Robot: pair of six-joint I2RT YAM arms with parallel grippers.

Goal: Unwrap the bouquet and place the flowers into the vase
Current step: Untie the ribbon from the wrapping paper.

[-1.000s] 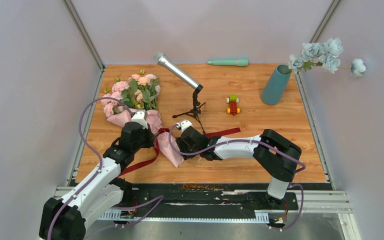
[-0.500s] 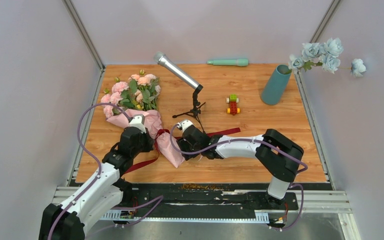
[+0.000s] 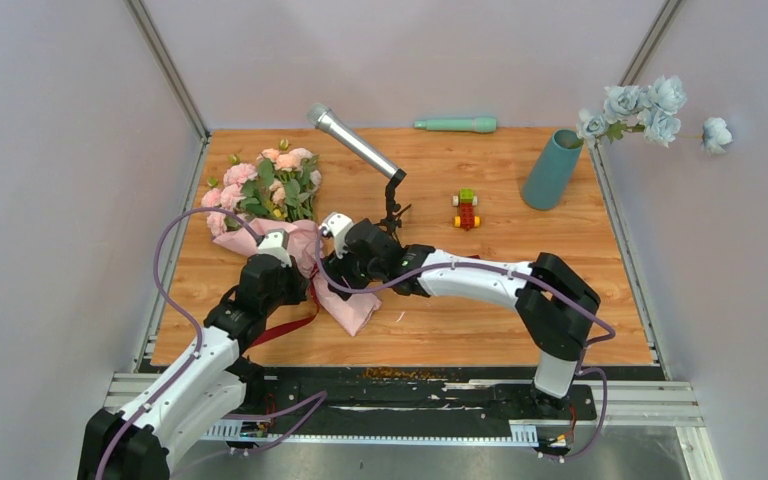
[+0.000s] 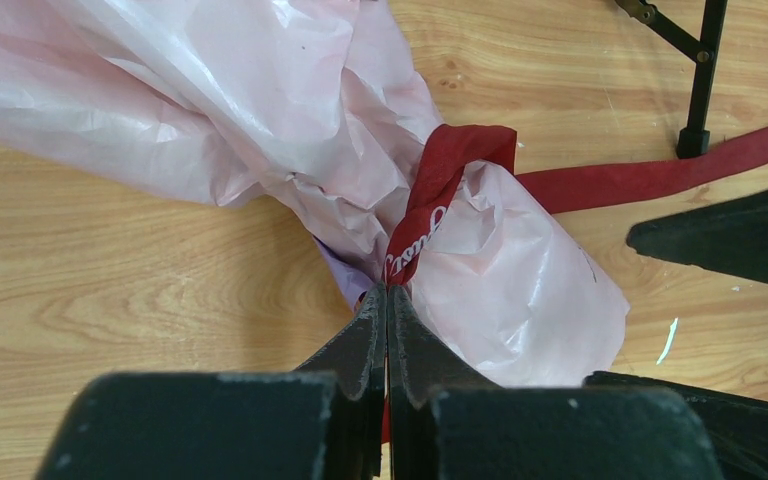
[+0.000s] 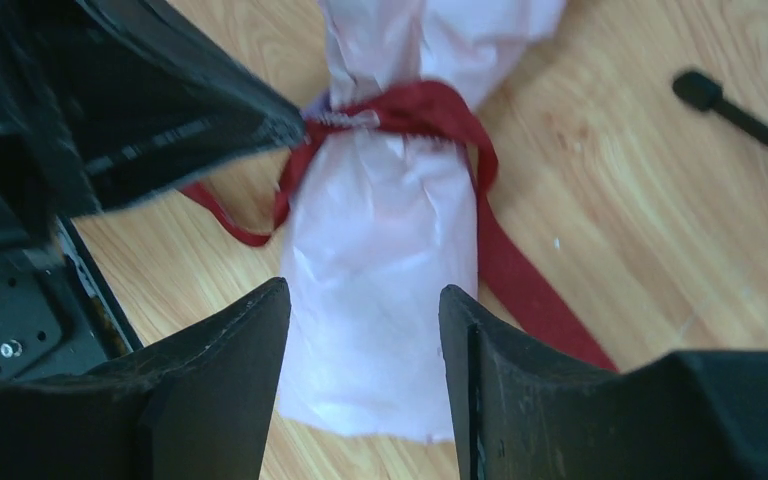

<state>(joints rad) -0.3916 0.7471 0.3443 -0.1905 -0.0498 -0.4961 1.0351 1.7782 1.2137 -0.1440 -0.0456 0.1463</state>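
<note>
**Item 1, left tool** (image 4: 388,295): we record it clenched, tips pinched together on the dark red ribbon (image 4: 430,200) where the band circles the neck of the paper wrap (image 4: 260,90).

**Item 2, right tool** (image 5: 365,300): we note the jaws standing apart and released. The narrow tail of the pink wrap shows between and beneath them. We cannot tell whether either finger touches the paper.

**Item 3, bouquet** (image 3: 280,225): it lies flat on the tabletop (image 3: 560,230) with both tools at its tied neck. The flowers (image 3: 265,180), pink and peach with green leaves, fan out beyond the left tool's tips. A loose ribbon end trails off to that tool's right.

**Item 4, microphone on stand** (image 3: 392,205): it stands just beyond the right tool.

**Item 5, toy car** (image 3: 467,209): red and yellow, it sits farther out to the right tool's right.

**Item 6, vase** (image 3: 552,170): teal and leaning, it is well apart from both tools at the far right. Pale blue flowers (image 3: 650,105) show beside its mouth.

**Item 7, mint-green rod** (image 3: 455,125): it lies farthest out, at the back edge.
</note>
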